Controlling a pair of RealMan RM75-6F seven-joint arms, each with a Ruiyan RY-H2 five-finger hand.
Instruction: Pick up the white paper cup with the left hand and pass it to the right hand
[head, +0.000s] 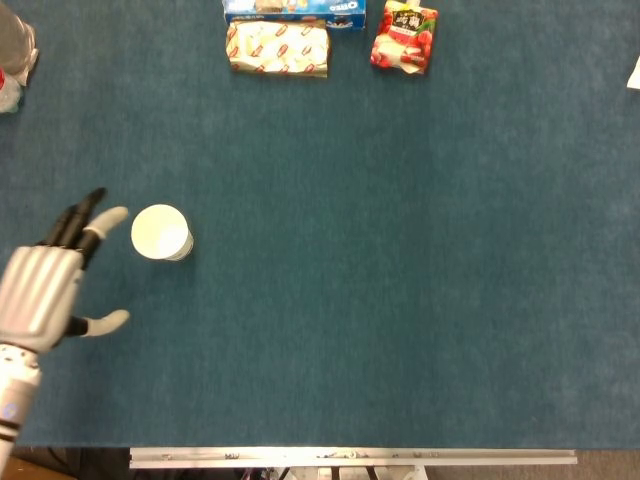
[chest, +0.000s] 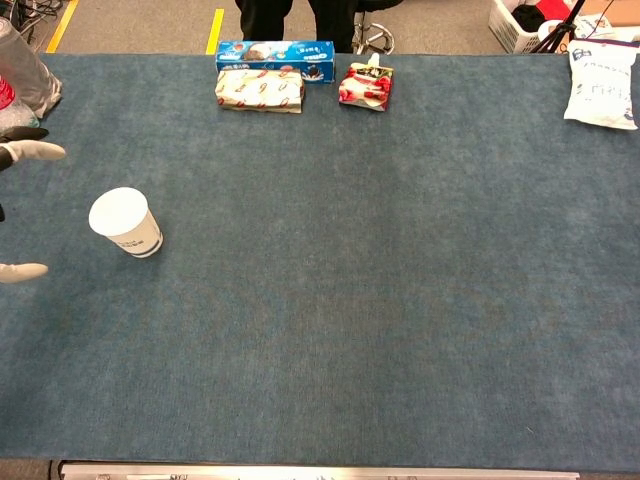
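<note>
The white paper cup (head: 161, 232) stands upright on the blue table at the left, also seen in the chest view as the cup (chest: 125, 222). My left hand (head: 50, 285) hovers just left of it, fingers spread and empty, a small gap from the cup's rim. In the chest view only the left hand's fingertips (chest: 30, 151) show at the left edge. The right hand appears in neither view.
At the far edge lie a blue cookie box (head: 295, 10), a patterned packet (head: 278, 49) and a red snack pouch (head: 404, 39). A plastic bottle (chest: 25, 75) stands at the far left, a white bag (chest: 602, 85) at the far right. The table's front rail (head: 350, 458) runs below.
</note>
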